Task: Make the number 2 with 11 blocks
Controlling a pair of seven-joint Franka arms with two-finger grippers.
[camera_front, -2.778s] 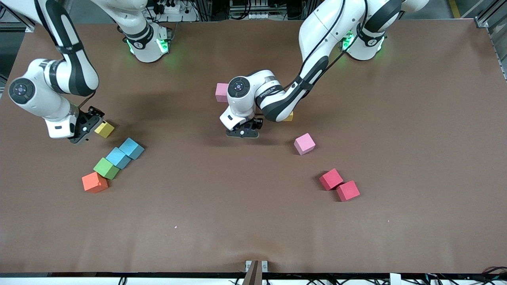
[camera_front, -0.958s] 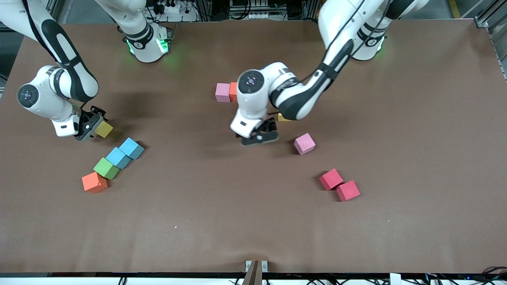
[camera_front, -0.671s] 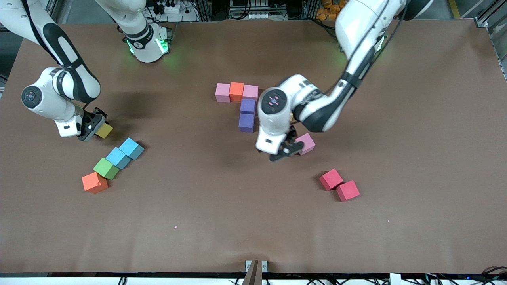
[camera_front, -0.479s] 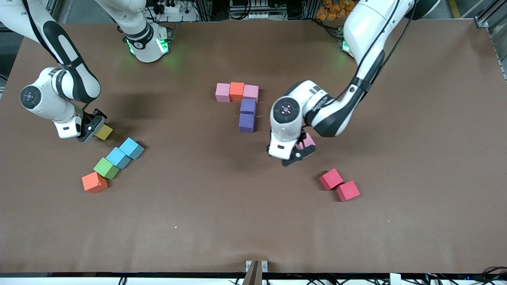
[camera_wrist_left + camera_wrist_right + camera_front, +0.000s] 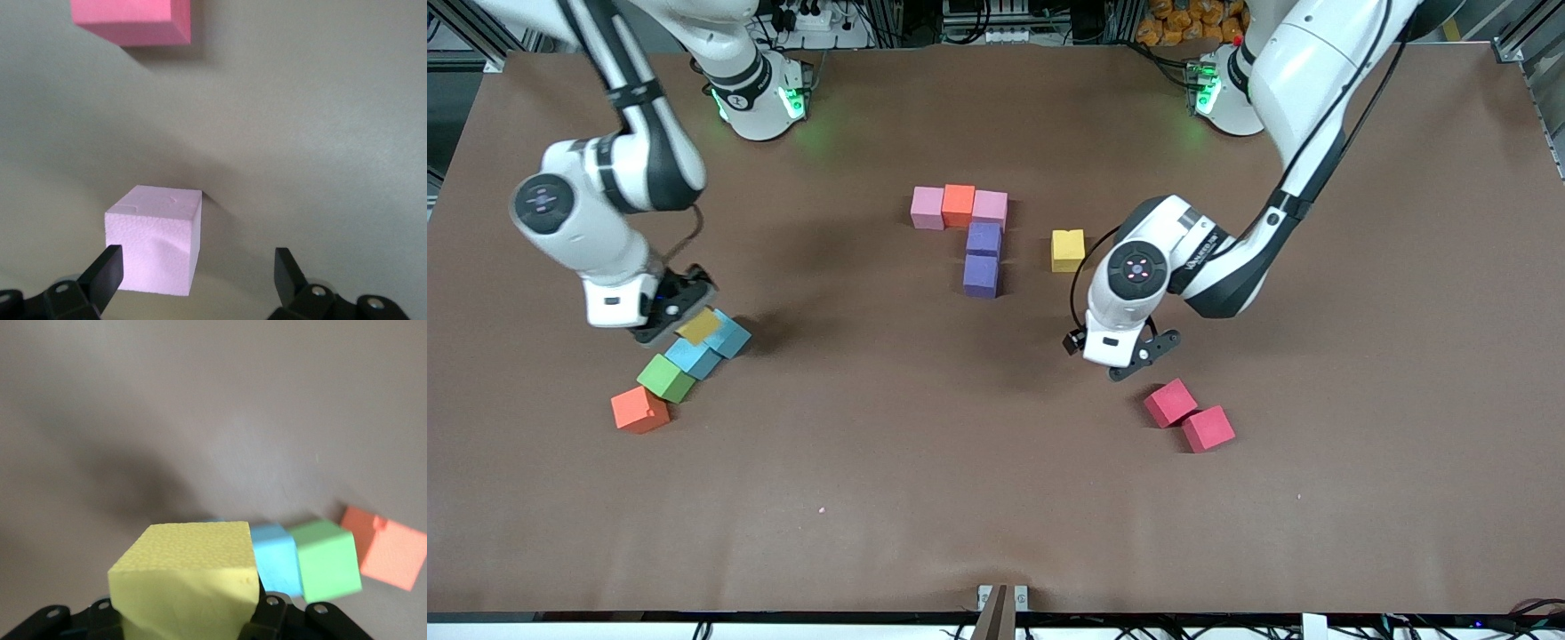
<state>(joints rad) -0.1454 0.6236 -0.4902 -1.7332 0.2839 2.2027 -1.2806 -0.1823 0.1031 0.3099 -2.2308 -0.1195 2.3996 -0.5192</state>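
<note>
Inspector: Brown counter (image 5: pixel 925 498) carries the blocks; no container is seen on it. What stands placed?

Clerk: Three cubes lie edge to edge in a row: a pink block (image 5: pixel 927 207), an orange block (image 5: pixel 959 204) and a second pink block (image 5: pixel 990 209). Two purple blocks (image 5: pixel 983 258) run from the second pink one toward the front camera, forming the start of the number 2.

Inspector: And the loose cubes?

Clerk: One yellow block (image 5: pixel 1068 250) sits beside the purple pair, toward the left arm's end. Two red blocks (image 5: pixel 1189 414) touch at a corner, nearer the camera. At the right arm's end, two light blue blocks (image 5: pixel 710 347), a green cube (image 5: pixel 665 378) and another orange block (image 5: pixel 639 410) lie in a diagonal line.

Inspector: State of the right end effector (image 5: pixel 679 318)?

Clerk: Clenched on a second yellow block (image 5: pixel 187 580), lifted over the light blue pair.

Inspector: The left end effector (image 5: pixel 1129 354)?

Clerk: Released, fingers (image 5: pixel 103 275) wide apart, low over the counter near the red pair. Its wrist view shows a third pink block (image 5: pixel 155 238) below the fingers, resting on the counter.
</note>
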